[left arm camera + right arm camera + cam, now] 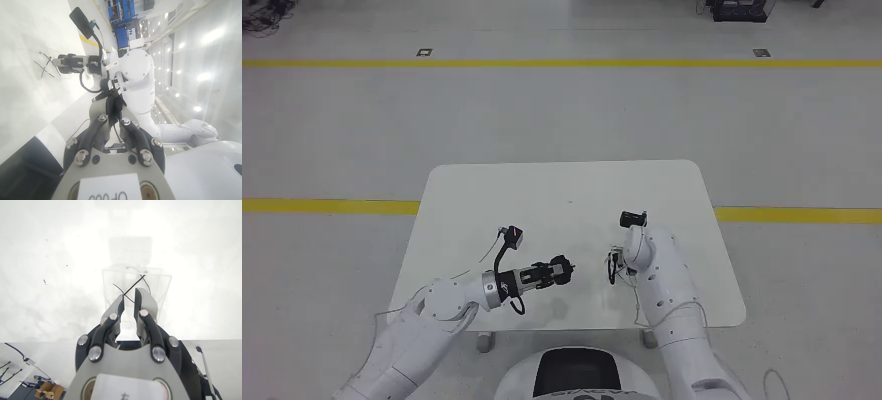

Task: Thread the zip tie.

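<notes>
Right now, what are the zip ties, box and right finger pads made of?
Zip ties: probably black plastic; thin, bending strips. Box: clear acrylic or glass; see-through with bright edges. Pads: likely black rubber; matte, ribbed.

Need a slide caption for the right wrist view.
Right tool, jaws open, poised at crossed black zip ties on a clear box.

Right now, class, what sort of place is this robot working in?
Probably a factory hall or a robotics test floor. Yellow lines are marked across a wide, pale floor, blue racks stand at the far side, and rows of ceiling lights hang high overhead.
</notes>
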`<state>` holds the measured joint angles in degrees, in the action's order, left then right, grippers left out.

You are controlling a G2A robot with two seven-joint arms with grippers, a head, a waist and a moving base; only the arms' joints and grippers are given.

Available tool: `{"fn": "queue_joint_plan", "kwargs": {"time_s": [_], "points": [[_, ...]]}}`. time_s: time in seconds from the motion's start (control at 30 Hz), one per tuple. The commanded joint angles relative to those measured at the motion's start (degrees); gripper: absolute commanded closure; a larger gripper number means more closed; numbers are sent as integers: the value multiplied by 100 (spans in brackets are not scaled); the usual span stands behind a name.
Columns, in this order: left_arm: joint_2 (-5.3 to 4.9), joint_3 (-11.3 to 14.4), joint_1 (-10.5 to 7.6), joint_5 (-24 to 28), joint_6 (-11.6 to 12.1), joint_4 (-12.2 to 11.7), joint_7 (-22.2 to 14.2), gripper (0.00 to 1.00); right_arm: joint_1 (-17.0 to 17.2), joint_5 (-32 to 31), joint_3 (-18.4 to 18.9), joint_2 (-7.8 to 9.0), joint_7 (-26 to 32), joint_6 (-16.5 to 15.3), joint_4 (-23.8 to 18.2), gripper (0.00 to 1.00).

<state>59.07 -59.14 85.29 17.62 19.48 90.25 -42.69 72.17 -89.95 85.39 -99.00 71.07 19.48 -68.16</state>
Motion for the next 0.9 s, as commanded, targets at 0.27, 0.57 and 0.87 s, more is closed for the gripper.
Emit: {"fn": "queue_joint_plan", "kwargs": {"time_s": [0.27, 0.57, 0.87], "points": [[0, 0, 0, 0, 0, 0, 0, 100, -301, 0, 96, -46, -200, 0, 656, 81], [0, 0, 0, 0, 0, 0, 0, 100, -507, 0, 128, -81, -356, 0, 1099, 82], [0, 0, 0, 0, 0, 0, 0, 100, -618, 0, 137, -82, -458, 0, 1326, 82]]}}
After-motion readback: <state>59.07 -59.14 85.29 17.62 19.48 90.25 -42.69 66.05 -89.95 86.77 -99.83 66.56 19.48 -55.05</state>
